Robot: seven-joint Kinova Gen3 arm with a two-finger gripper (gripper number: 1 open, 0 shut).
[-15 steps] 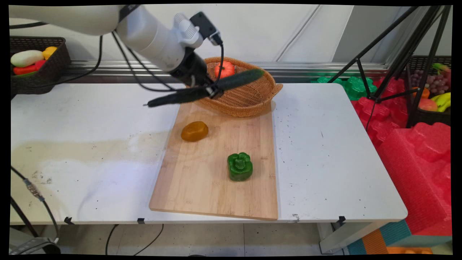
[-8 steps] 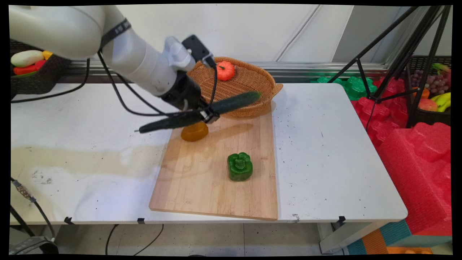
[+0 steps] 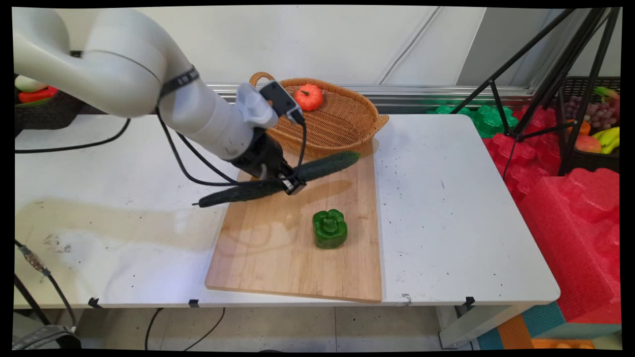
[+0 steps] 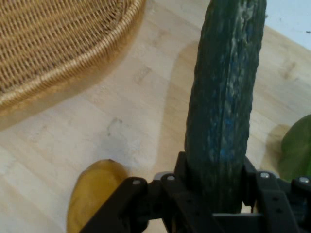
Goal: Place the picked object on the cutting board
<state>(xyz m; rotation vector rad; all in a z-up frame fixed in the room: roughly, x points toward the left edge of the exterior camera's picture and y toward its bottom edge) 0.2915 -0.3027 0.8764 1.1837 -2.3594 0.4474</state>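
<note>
Looking at table first: cutting board lies at centre, wicker basket at its 12 o'clock edge, small orange pumpkin inside. You see gripper clamped on cucumber near mid-length, so it balances level above board's far end. Green pepper at gripper's 5 o'clock, apart. Yellow-brown piece lies right under hand.
</note>
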